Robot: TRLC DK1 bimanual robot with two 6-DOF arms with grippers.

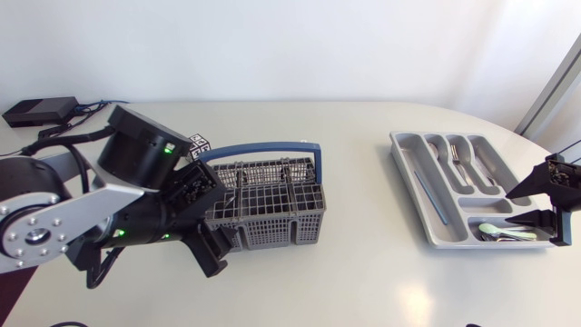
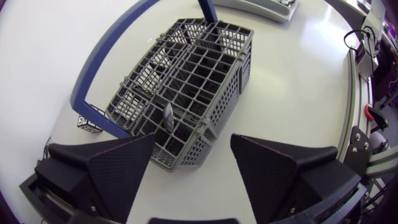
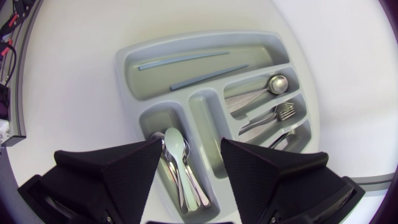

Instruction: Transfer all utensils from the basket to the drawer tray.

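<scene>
Apparently one utensil is left: a slim metal handle (image 2: 168, 116) stands in the grey plastic lattice basket (image 2: 219, 102), in a cell at the end nearest the left gripper (image 2: 193, 146), whose black fingers are spread wide and hold nothing. I would centre them astride the handle, descend straight and pinch it high, clear of the lattice. The right gripper (image 3: 191, 147), also open and empty, hangs over the pale grey drawer tray (image 3: 124, 57).

There's a white table (image 1: 363, 227) with a rounded corner. Its top is smooth and glossy enough to catch a soft patch of light near its front edge. On the table, back from its middle and over to the left, sits a small cube (image 1: 200, 144) with black-and-white patterned faces. At the table's back left corner lies a flat black box (image 1: 38, 111). Just beside the box, a dark cable with a bit of blue (image 1: 86, 107) runs along the table's back edge.
</scene>
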